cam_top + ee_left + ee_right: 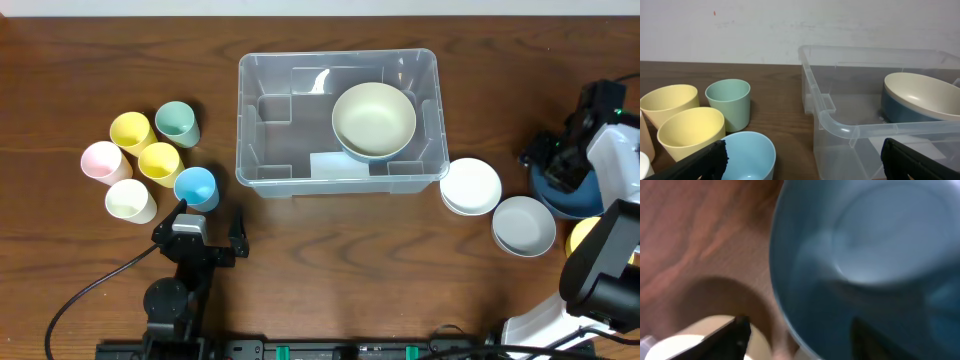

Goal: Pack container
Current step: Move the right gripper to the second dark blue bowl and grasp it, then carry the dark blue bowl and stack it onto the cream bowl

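Container [275, 135]: large clear plastic rectangular bin, middle of the counter [350, 260], towards the far side. Probably light and stiff at the thick rim, with flexy, slick walls. If it needs shifting, pinch the rim, not a wall. Holds one cream bowl with blue outside [373, 118] at its right end; left end bare.

Left of it is a cluster of six plastic cups, light blue cup [195, 186] nearest the left gripper [200, 232]. Jaws wide apart, nothing held.

Right: white bowl [470, 185] just beside the bin wall, could snag a low approach; pale grey bowl [523, 225] nearer.

Far right: right gripper [558, 170] over a dark blue bowl [570, 198], jaws either side of its rim. Wrist view blurred, jaws still closing, not clamped yet.
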Robot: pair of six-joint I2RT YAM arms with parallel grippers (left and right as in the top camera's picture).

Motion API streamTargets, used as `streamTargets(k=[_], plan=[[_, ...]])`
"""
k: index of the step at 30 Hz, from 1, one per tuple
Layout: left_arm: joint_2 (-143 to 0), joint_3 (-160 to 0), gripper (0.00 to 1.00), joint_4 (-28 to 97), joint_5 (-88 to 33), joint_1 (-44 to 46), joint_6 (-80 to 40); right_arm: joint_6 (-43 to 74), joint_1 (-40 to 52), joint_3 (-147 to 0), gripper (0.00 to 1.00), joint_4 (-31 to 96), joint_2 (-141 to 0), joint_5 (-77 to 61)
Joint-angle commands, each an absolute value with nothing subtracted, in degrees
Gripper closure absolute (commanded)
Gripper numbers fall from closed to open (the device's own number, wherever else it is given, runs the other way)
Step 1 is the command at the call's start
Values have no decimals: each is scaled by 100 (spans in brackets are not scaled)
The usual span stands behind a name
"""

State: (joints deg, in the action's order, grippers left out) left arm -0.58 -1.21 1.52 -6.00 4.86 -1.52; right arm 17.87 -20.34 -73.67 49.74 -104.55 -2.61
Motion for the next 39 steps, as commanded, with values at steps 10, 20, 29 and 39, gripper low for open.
streamTargets(k=[10,20,29,39], plan=[[-23,-23,2,338,-687,451,-178,1859,-2021,-7022,99,4464,-10416,-25],[-23,-23,2,340,-687,451,-178,1675,-2018,-7850,99,5035,-9992,134],[-23,-23,2,340,-687,451,-178,1555,-1857,-8302,99,5568,-9679,64],[-23,-23,2,340,-687,451,-178,1011,259,-9924,99,6460,-9203,71]])
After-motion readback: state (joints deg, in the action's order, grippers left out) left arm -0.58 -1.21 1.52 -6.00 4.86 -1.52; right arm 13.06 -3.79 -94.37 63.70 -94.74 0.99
